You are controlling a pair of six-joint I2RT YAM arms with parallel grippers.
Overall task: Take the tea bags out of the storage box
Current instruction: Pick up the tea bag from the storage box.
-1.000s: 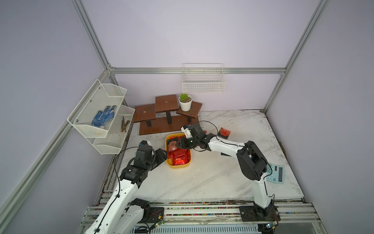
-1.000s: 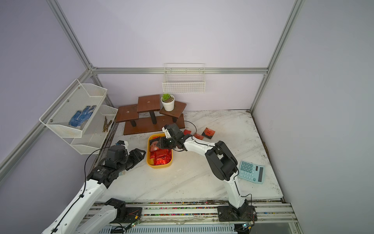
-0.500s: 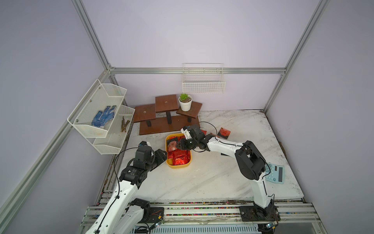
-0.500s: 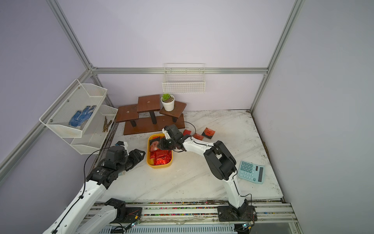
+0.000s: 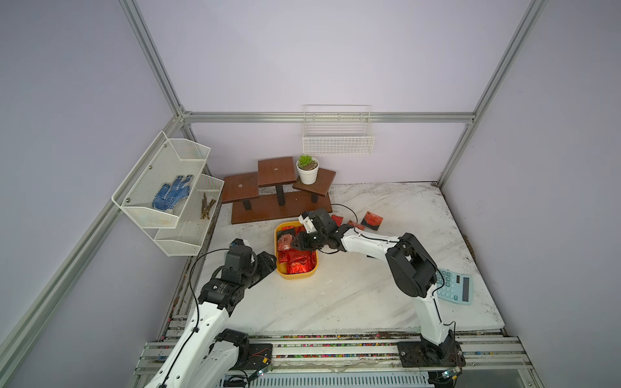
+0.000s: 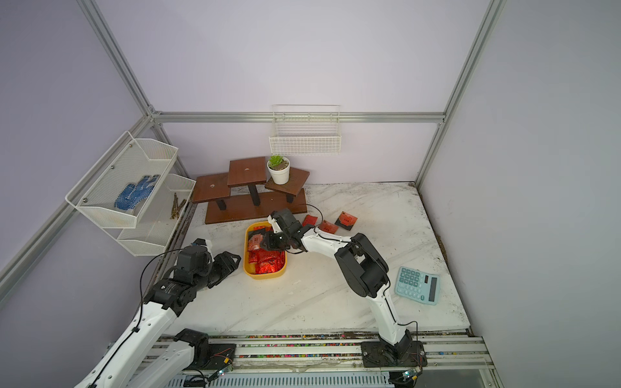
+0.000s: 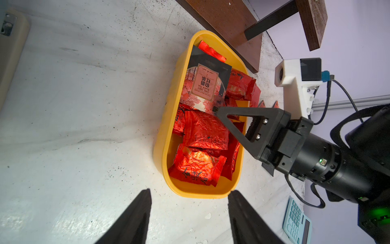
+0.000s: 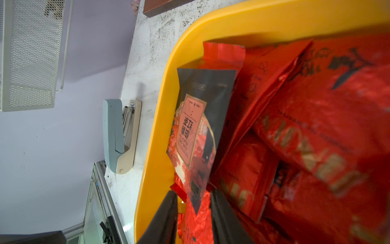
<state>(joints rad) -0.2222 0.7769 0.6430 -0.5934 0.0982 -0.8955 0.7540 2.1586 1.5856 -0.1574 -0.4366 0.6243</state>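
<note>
The yellow storage box (image 5: pixel 297 276) (image 6: pixel 265 276) sits mid-table, filled with red foil tea bags (image 5: pixel 297 262) (image 7: pixel 205 131). A black packet with a red label (image 7: pixel 207 80) (image 8: pixel 202 101) leans at its far end. My right gripper (image 5: pixel 295 243) (image 8: pixel 193 194) reaches down into the box. Its fingers stand narrowly apart on either side of that packet's corner and the red foil under it. My left gripper (image 5: pixel 267 265) (image 7: pixel 191 190) is open and holds nothing, just outside the box's near end. Three more tea bags (image 5: pixel 372 220) (image 6: pixel 347 220) lie on the table behind the right arm.
A brown stepped stand (image 5: pixel 279 201) with a potted plant (image 5: pixel 307 171) is right behind the box. A pale blue calculator (image 5: pixel 453 285) lies at the right. A stapler (image 8: pixel 120 135) lies left of the box. White wire baskets (image 5: pixel 168 188) hang on the left wall.
The right gripper's jaws have narrowed around the black packet's corner and the arm has shifted slightly over the box. The left arm has moved slightly.
</note>
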